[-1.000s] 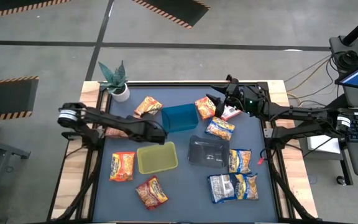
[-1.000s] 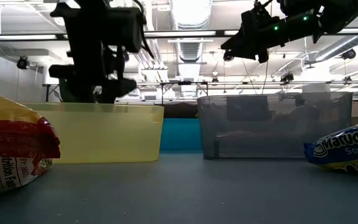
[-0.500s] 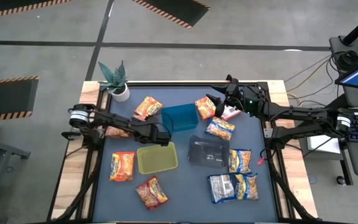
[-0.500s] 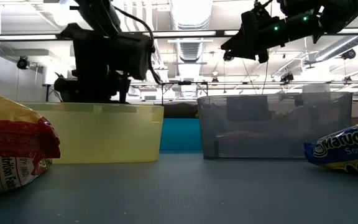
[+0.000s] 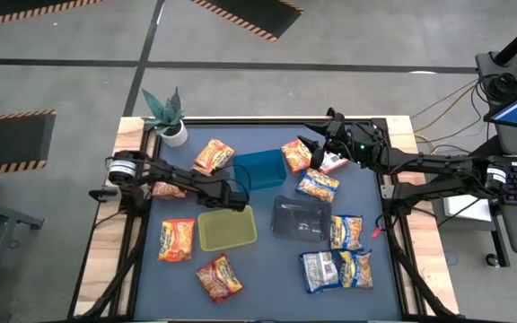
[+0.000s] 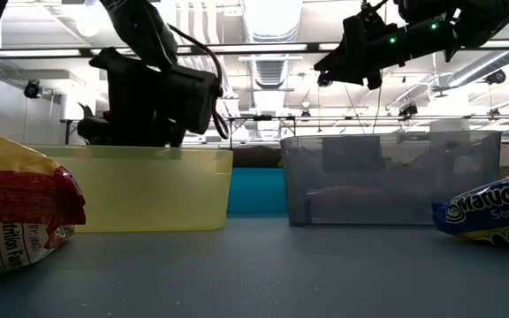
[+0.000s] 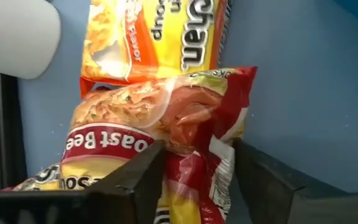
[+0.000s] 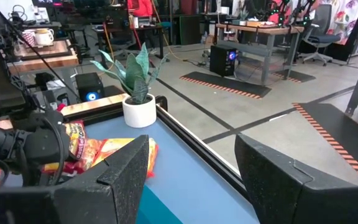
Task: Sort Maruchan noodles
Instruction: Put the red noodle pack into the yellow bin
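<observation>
Between your left gripper's fingers, now closing on one crinkled end, sits a red-orange noodle packet. It's light, soft and slippery, so take hold of that gathered edge. Your right gripper waits open across the table.

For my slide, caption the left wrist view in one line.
Left gripper closing its fingers around a red beef-flavour noodle packet, an orange packet lying just beyond on the blue table.
</observation>
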`<state>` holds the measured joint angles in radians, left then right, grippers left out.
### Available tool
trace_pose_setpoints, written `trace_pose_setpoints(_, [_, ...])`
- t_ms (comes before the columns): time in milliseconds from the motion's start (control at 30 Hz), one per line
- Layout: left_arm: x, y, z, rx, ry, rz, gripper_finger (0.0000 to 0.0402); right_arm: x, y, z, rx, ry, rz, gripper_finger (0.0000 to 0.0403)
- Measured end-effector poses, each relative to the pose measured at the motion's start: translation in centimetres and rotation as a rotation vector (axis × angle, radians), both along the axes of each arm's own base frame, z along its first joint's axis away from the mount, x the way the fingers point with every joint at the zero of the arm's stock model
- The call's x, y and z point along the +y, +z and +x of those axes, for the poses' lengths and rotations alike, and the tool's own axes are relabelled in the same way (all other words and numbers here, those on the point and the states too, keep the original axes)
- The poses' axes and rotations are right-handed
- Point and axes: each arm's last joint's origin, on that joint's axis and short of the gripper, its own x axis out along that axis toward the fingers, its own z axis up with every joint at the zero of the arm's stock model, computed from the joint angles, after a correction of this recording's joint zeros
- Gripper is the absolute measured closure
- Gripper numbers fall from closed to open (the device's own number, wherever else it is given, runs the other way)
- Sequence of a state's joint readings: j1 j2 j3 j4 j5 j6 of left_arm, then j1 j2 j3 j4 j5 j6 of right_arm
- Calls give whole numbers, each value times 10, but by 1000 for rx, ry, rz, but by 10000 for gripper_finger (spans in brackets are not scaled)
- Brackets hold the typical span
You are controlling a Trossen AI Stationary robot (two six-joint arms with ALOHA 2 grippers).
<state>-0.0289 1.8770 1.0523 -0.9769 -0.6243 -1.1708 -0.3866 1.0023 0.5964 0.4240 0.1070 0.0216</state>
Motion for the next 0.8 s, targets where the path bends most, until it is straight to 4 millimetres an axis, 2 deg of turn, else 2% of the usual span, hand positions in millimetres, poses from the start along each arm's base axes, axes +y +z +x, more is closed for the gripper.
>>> trace_pose_setpoints(267, [0, -1, -2, 31, -5, -13, 371, 0, 0, 0, 5, 1, -9, 177])
trace_pose_setpoints(333, [0, 1, -4, 51, -5, -17, 393, 0, 0, 0, 5, 1, -9, 177])
trace_pose_setpoints(533, [0, 21, -11, 28, -16, -23, 400, 0, 0, 0, 6, 1, -8, 177])
trace_pose_setpoints(800, [2, 78, -32, -129, -41, 89, 401, 0, 0, 0, 8, 2, -12, 177])
